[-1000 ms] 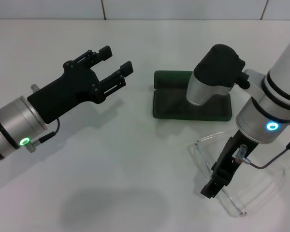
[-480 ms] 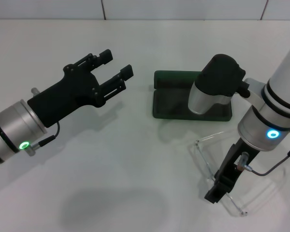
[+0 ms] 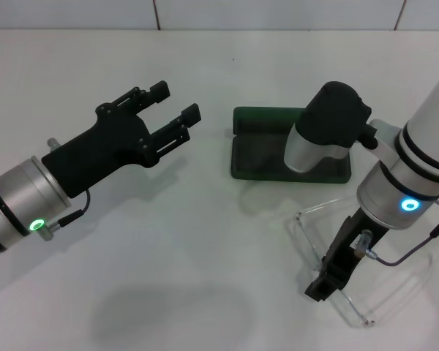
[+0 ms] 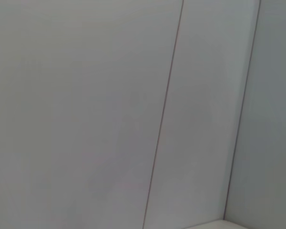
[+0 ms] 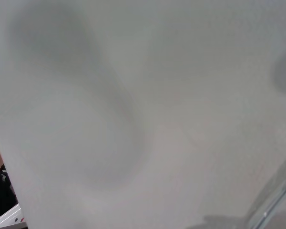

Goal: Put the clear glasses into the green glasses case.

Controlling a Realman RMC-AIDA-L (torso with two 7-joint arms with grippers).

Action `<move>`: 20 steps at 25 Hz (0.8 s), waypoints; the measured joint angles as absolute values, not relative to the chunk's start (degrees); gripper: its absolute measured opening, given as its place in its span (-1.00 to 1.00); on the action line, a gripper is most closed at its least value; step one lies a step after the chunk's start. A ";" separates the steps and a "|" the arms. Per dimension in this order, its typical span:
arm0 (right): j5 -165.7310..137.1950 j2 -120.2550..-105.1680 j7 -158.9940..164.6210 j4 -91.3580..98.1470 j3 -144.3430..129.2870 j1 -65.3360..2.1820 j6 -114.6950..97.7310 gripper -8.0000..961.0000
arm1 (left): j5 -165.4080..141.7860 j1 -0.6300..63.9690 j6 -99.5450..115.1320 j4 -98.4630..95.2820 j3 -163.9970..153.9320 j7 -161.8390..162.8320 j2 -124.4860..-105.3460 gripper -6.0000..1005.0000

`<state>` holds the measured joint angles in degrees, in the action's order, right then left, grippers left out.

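1. Nearest the robot, the clear glasses (image 3: 358,274) lie open on the white table (image 3: 205,241), arms spread, in front of the case on the right side.
2. The right gripper (image 3: 323,281) is down at the glasses' near-left part, by the bridge in the middle of the front frame. Its tip reads as one dark block, so I cannot tell whether it is parted or has a hold on the frame.
3. The glasses look light, thin and springy, and probably slick. A hold on the bridge or the thick top rim seems safer than one on a slender arm, which may flex or slip.
4. The left gripper (image 3: 174,104) hovers over the table, well left of the case, fingers spread and holding nothing.
5. Farthest, the green glasses case (image 3: 267,157) sits open, its tray partly hidden by the right arm.
6. No lettering or brand is readable anywhere.
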<state>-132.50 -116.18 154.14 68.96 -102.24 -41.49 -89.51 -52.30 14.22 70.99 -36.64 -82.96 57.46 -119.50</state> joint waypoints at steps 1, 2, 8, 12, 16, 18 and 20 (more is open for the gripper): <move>-132.50 -116.18 154.14 68.96 -102.24 -41.49 -89.51 -0.04 | -52.30 14.23 71.00 -36.69 -82.95 57.44 -119.50 0.33; -132.29 -116.18 153.86 69.15 -102.35 -41.36 -89.24 -0.06 | -52.30 14.24 71.03 -36.78 -82.93 57.46 -119.49 0.33; -131.57 -116.18 153.29 70.12 -102.39 -41.24 -89.12 -0.25 | -52.29 14.25 71.54 -36.66 -82.43 57.40 -119.46 0.32; -131.31 -116.18 152.63 70.58 -102.39 -41.23 -89.50 -0.42 | -52.26 14.49 71.55 -36.53 -82.43 57.32 -119.44 0.31; -131.12 -116.17 151.89 70.58 -102.26 -41.23 -89.61 -0.50 | -51.86 14.56 71.55 -36.49 -82.43 57.30 -119.44 0.30; -131.11 -116.10 151.71 70.58 -102.04 -41.22 -89.71 -0.52 | -51.77 14.51 71.59 -36.45 -82.40 57.30 -119.44 0.30; -131.09 -116.04 151.17 70.67 -101.74 -41.22 -90.05 -0.54 | -51.76 14.48 71.62 -36.34 -82.37 57.26 -119.44 0.29</move>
